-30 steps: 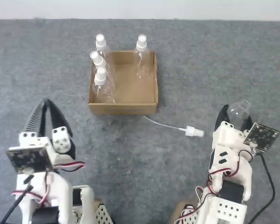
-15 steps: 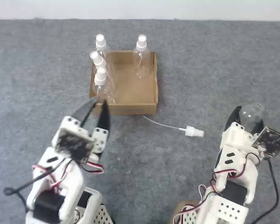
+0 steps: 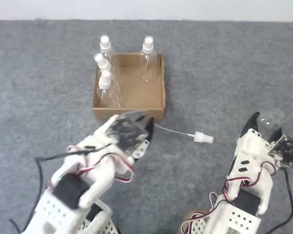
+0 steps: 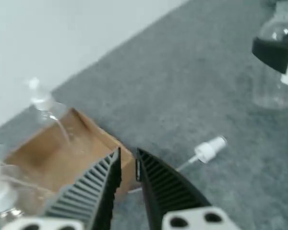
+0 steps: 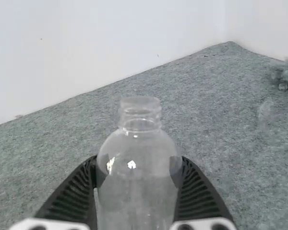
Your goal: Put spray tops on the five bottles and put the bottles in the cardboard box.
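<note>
A clear uncapped bottle [image 5: 137, 143] stands upright in my right gripper [image 5: 137, 167], which is shut on its body at the table's right side [image 3: 263, 123]. The loose white spray top [image 3: 203, 137] lies on the carpet with its thin tube trailing toward the cardboard box [image 3: 128, 113]. Several capped bottles [image 3: 105, 80] stand in the box. My left gripper [image 3: 141, 120] hovers at the box's front right corner, left of the spray top. Its fingers stand a narrow gap apart with nothing between them [image 4: 128, 155]. The left wrist view has the spray top [image 4: 209, 149] lying ahead.
Grey carpet [image 3: 224, 73] covers the table, with free room to the right of the box and around the spray top. The left wrist view shows the box wall [image 4: 101, 139] close under the left fingers and the held bottle [image 4: 276, 81] farther off.
My left arm has swung from the near left toward the box's front right corner. My right arm has drifted slightly right with the bottle in it.
</note>
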You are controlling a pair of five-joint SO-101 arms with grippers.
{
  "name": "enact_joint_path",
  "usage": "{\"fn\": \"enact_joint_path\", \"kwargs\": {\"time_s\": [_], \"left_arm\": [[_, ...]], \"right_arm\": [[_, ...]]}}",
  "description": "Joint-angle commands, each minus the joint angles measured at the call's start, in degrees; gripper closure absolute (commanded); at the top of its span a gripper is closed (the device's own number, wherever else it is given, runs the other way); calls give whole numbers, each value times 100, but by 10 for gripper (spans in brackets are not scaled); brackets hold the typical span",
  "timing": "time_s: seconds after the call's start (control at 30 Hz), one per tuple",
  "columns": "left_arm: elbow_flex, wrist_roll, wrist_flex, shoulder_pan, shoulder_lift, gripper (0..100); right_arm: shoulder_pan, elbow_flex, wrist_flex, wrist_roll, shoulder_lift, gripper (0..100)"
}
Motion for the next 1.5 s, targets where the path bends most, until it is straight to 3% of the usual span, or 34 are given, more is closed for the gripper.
{"fn": "enact_joint_path", "kwargs": {"time_s": [0.0,0.17,0.6,0.77,1.17,1.33,1.47], "left_arm": [[-198,-79,-413,369,932,944],[-215,-580,-598,536,1776,880],[-180,-695,-1837,545,3534,746],[-558,-1222,-1837,686,4290,746],[-2220,-1301,-1837,1046,6576,746],[-2835,-1644,-1829,1046,7323,746],[-3538,-1776,-1310,1046,7947,746]], "right_arm": [[75,-123,-154,-44,-145,992],[66,-123,-154,-44,-145,992],[40,-97,-154,-35,-145,992],[31,-88,-154,-35,-145,991],[-154,-79,-145,-9,-145,991],[-154,-79,-145,-9,-145,991],[-154,-79,-145,-9,-145,991]]}}
